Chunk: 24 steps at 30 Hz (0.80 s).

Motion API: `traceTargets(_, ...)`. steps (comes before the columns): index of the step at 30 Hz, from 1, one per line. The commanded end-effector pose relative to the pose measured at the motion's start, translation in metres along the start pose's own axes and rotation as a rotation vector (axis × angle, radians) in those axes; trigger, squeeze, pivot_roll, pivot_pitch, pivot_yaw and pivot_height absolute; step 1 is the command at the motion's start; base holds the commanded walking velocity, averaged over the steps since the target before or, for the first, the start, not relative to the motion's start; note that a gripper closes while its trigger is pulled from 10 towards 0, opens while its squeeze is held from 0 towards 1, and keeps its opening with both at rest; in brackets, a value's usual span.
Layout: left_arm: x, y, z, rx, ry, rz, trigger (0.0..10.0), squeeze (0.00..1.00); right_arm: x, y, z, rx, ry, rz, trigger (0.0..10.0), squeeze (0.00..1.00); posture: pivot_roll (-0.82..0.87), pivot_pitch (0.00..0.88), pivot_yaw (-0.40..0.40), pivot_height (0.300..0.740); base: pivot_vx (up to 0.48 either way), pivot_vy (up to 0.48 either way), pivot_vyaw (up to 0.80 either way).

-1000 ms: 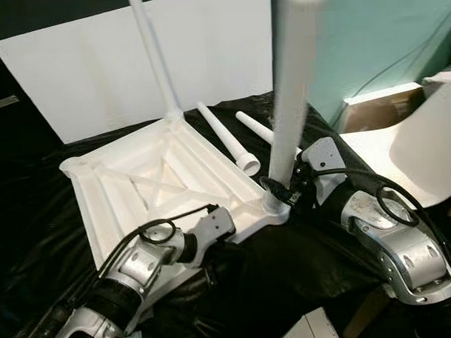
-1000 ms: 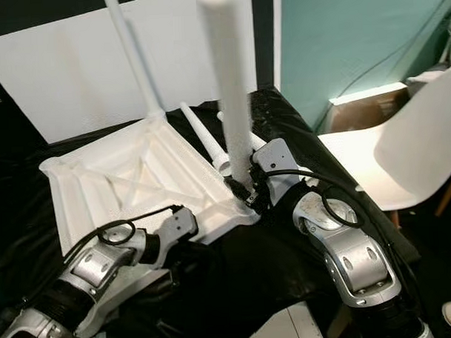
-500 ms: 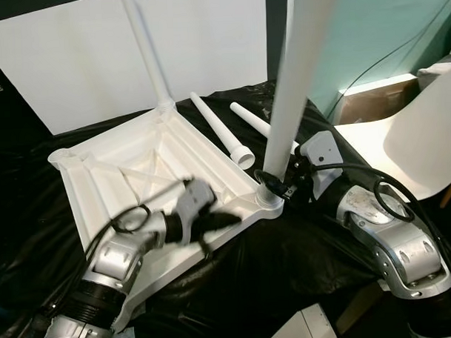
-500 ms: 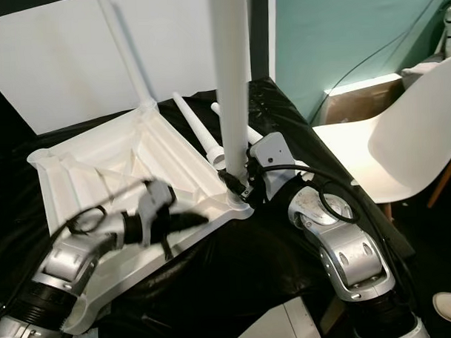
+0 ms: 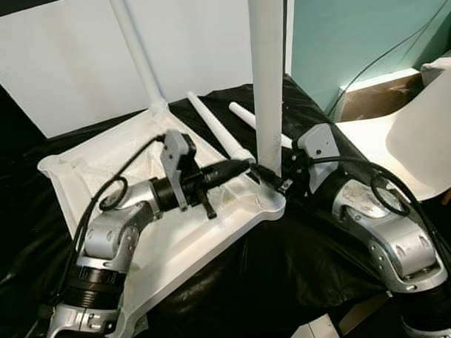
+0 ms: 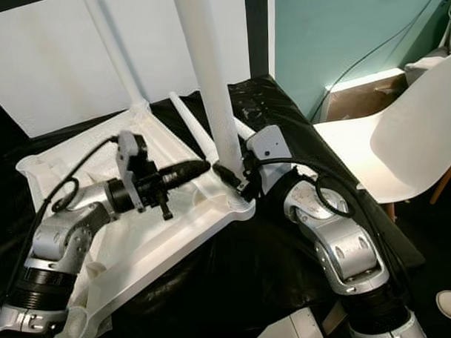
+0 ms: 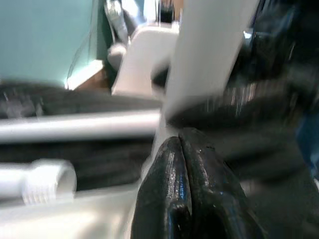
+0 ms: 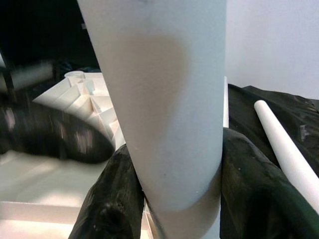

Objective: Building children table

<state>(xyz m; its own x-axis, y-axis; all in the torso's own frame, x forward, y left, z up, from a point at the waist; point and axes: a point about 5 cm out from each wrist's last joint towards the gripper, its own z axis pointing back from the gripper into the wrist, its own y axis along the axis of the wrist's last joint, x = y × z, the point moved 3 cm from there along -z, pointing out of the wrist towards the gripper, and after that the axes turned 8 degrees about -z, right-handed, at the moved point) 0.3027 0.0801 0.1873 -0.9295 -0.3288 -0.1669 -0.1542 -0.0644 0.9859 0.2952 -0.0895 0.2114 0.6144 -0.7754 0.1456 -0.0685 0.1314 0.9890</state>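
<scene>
The white children's tabletop lies upside down on black sheeting, ribs up. One white leg stands in its far corner. A second white leg stands upright in the near right corner, and my right gripper is shut on its base. In the right wrist view the black fingers clamp both sides of that leg. My left gripper reaches across the tabletop toward the same leg, fingers shut with nothing held, as the left wrist view shows. Two loose white legs lie on the sheeting behind.
A white panel leans at the back. A white chair stands to the right, beside a teal wall with a cable. The black sheeting drops off at the front edge.
My left arm has swung up and across the tabletop, bringing its shut fingers close to the held leg. The leg now stands more upright. The camera view has shifted slightly.
</scene>
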Motion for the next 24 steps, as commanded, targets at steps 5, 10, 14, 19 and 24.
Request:
traceTargets(5, 0.000, -0.040, 0.006, -0.226, 0.029, -0.026, 10.0, 0.00, 0.004, -0.014, -0.003, -0.066, -0.033, -0.039, 10.0, 0.00, -0.17, 0.000, 0.133, 0.740, 0.000, 0.000, 0.00)
traceTargets(10, -0.001, -0.079, 0.017, -0.455, 0.050, -0.047, 10.0, 0.00, 0.002, -0.011, -0.005, -0.060, -0.021, -0.057, 10.0, 0.00, -0.17, 0.000, 0.135, 0.740, 0.000, 0.000, 0.00)
traceTargets(14, -0.013, -0.094, 0.022, -0.562, 0.135, -0.035, 10.0, 0.00, -0.011, -0.021, -0.002, -0.106, 0.059, -0.159, 10.0, 0.00, -0.17, 0.000, 0.135, 0.740, 0.000, 0.000, 0.00)
traceTargets(19, -0.020, -0.086, 0.013, -0.522, 0.169, -0.059, 10.0, 0.00, -0.032, -0.029, 0.002, -0.152, 0.188, -0.311, 10.0, 0.00, -0.17, 0.000, 0.133, 0.740, 0.000, 0.000, 0.00)
traceTargets(24, -0.029, -0.042, -0.006, -0.261, 0.202, -0.032, 10.0, 0.00, -0.039, -0.032, 0.004, -0.177, 0.239, -0.381, 10.0, 0.00, -0.17, 0.000, 0.131, 0.740, 0.000, 0.000, 0.00)
